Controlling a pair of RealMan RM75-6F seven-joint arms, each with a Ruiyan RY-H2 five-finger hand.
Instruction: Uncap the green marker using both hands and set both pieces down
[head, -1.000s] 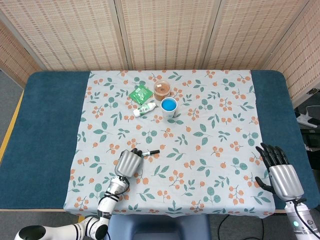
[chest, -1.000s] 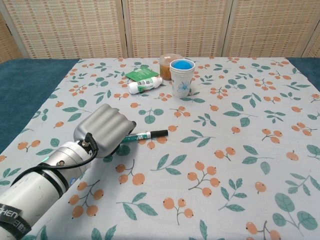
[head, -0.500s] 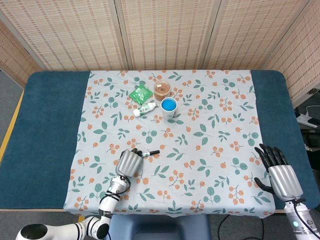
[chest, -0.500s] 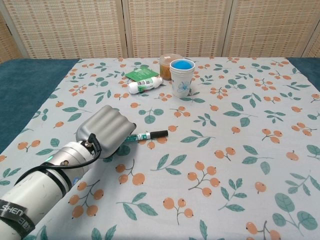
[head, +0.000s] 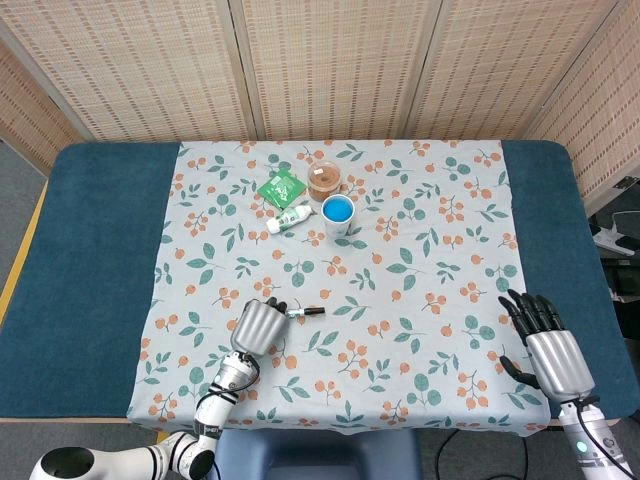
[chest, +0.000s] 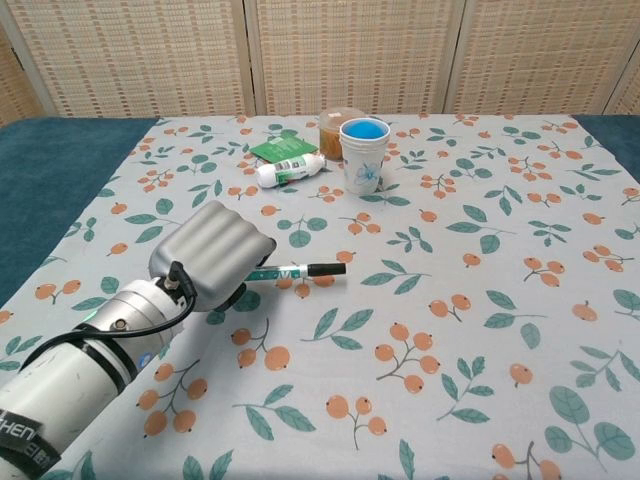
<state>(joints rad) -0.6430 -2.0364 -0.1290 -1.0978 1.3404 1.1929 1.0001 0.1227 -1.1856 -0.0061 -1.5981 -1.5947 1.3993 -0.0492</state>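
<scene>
**A:** Your left hand (chest: 215, 262) is curled round the barrel end of the marker (chest: 297, 270), on the near side of the blue cup (chest: 363, 152) and a little to its left. The black capped end pokes out to the right, pointing away from your fingers. From the chest view the marker looks just lifted off the cloth (chest: 450, 300), though I can't tell for certain whether it is clear of it.

**B:** Why hold it by that end?

**A:** Because the cap is what has to come off. Gripping the barrel leaves the cap end free, so your other hand has something to take hold of.

**B:** And the right hand?

**A:** Your right hand (head: 546, 345) is well apart from the marker, over the near right edge of the cloth, far right of the cup. Its fingers are spread and it holds nothing. It only shows in the head view.

**B:** So what does the next move call for?

**A:** I'd say you need to bring the two hands together, likely with the marker held level so the cap faces your right hand. Pinch the cap squarely; it's short and dark, and a glancing grip could slip.

**B:** Anything in the way?

**A:** The small bottle (chest: 288, 171), the green packet (chest: 281, 148) and the brown tub (chest: 336, 122) sit just beside the cup, all far from your hands.
</scene>
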